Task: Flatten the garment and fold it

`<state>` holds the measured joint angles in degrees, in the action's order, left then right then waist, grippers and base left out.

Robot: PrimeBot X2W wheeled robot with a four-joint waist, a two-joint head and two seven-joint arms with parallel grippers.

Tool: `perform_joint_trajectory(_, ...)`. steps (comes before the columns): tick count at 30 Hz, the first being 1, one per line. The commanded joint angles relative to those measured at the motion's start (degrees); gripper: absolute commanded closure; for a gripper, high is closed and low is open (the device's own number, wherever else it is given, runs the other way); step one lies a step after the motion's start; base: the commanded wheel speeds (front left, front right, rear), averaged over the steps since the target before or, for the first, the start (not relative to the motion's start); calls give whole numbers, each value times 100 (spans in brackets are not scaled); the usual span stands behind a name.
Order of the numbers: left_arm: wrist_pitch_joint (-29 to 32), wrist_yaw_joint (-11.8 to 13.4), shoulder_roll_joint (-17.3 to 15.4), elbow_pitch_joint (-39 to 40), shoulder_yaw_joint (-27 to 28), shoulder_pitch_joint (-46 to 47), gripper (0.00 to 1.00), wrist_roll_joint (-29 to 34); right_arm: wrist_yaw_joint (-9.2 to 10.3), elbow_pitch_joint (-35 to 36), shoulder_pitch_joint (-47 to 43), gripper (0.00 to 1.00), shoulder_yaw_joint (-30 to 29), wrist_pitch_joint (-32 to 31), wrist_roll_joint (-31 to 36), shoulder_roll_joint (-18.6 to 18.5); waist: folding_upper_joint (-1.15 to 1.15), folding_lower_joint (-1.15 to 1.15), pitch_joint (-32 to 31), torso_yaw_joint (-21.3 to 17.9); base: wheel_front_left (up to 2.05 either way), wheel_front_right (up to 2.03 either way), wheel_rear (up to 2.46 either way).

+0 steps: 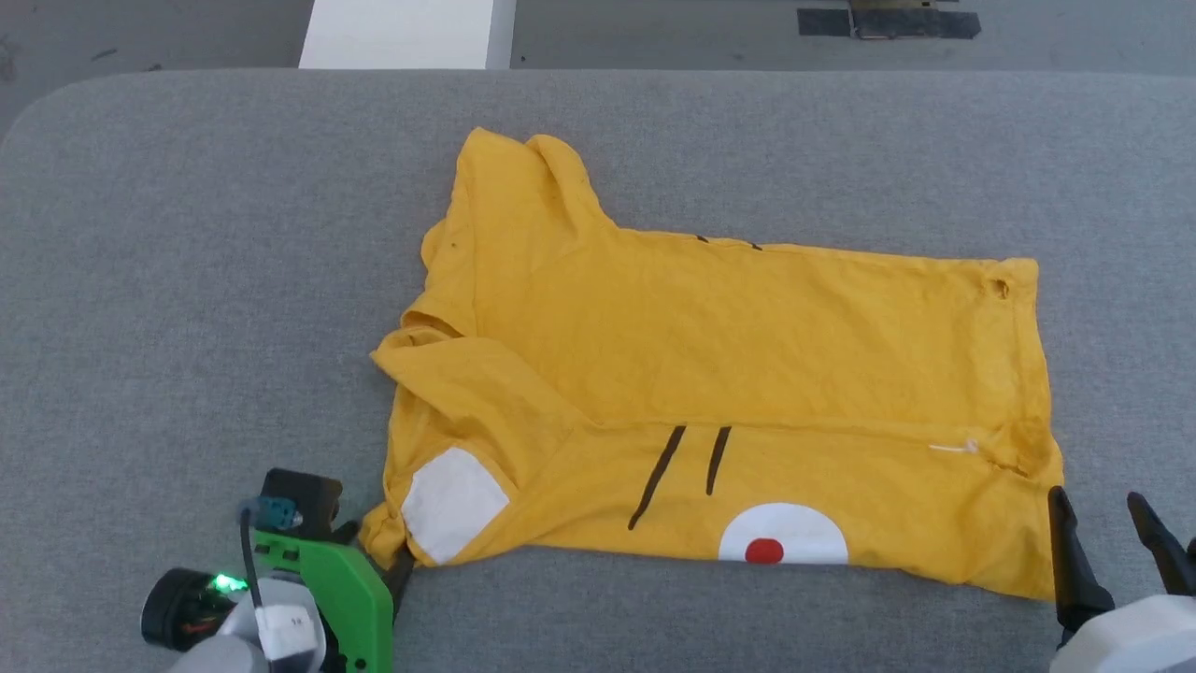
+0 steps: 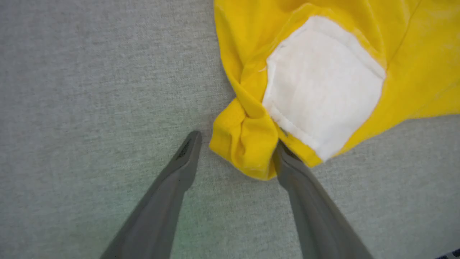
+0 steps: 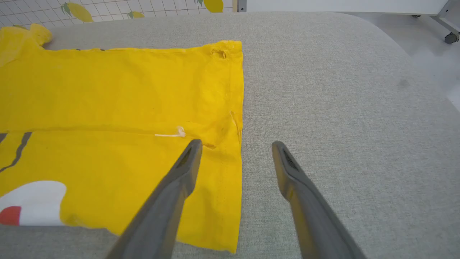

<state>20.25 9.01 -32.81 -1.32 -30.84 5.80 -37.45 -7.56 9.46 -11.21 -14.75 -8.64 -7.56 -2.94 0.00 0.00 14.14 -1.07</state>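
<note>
Grey table (image 1: 187, 280): garment (image 1: 729, 355) flat, near edge apparently folded once, left sleeve bunched, further folds remain; left gripper (image 2: 236, 140) and right gripper (image 3: 236, 143) wide, empty.

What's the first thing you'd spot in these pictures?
A bright yellow T-shirt lies spread across the gray table, with a white oval and red dot at its near edge. The left gripper stands open with the bunched sleeve corner between its fingers, beside a white patch. The right gripper hangs open astride the hem.
</note>
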Motion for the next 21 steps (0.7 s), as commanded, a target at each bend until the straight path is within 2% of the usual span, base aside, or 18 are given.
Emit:
perform_joint_trajectory(1,167,-133,31,-117,-180,2,69,-44,8,6,150,0,29,-20,61,6,0,0,49,-26,0,0,0)
perform_joint_trajectory(2,169,-157,44,-136,-188,44,100,-48,8,21,187,0,52,-44,110,6,0,0,62,-29,0,0,0)
perform_joint_trajectory(6,37,-210,127,-218,-157,120,100,-96,8,55,361,0,167,-141,209,-107,0,0,68,-35,0,0,0)
perform_joint_trajectory(11,-425,-68,227,-258,104,23,100,-196,8,53,588,0,294,-532,115,-375,0,0,9,-44,0,0,0)
perform_joint_trajectory(16,-650,50,199,-75,246,-135,100,-228,8,10,421,0,223,-1484,38,-606,0,0,46,16,0,0,0)
perform_joint_trajectory(18,-674,70,186,-3,260,-159,100,-228,8,13,255,0,414,-1894,-26,-763,0,0,81,54,0,0,0)
perform_joint_trajectory(21,-702,84,186,80,281,-167,100,-246,8,41,94,0,490,-2330,-263,-742,0,0,130,95,0,0,0)
